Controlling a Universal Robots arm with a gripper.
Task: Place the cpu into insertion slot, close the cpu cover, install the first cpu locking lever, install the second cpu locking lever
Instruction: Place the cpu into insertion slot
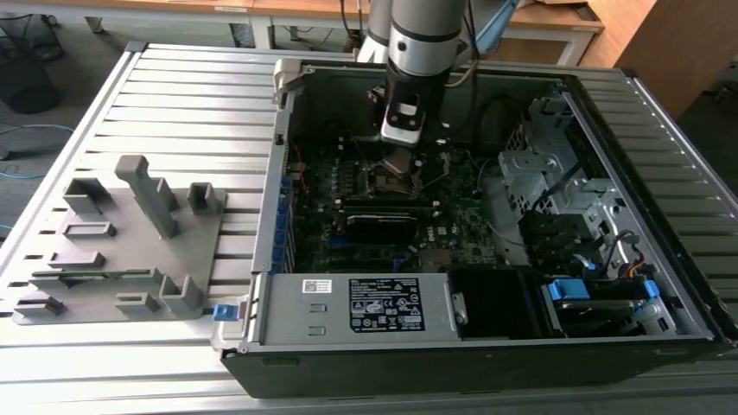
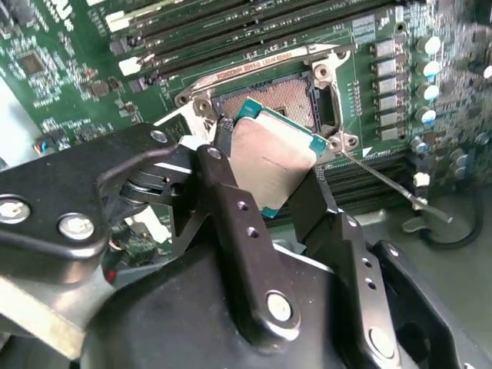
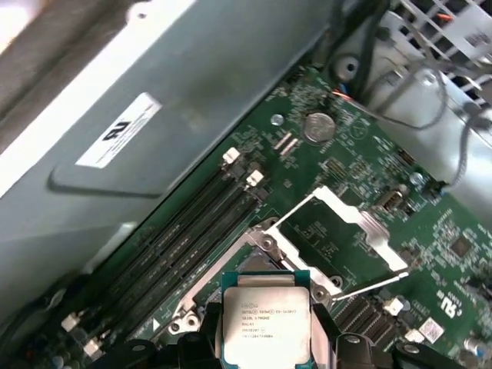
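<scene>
In the exterior view, going from its left to its right, one grey fixture [image 1: 116, 252] is sitting on the slatted table [image 1: 196, 86]. Next to it one open computer case [image 1: 461, 367] is lying. The arm is reaching down into the case, and the gripper [image 1: 400, 164] is hanging close over the motherboard [image 1: 340, 183].

The second wrist view is showing the grasp itself. Two black fingers [image 2: 231, 207] are clenching the one cpu [image 2: 270, 157] by opposite edges. Its silver face is tilting just over the one insertion slot [image 2: 288, 96] and is not lying flat in it. I cannot tell whether its far corner is touching the rim. One thin locking lever [image 2: 380, 181] is sticking out beside the socket.

The first wrist view is adding the cpu cover [image 3: 367, 224], a single silvery frame lying flipped open just beside the slot. One coin battery [image 3: 317, 127] is sitting beyond it.
</scene>
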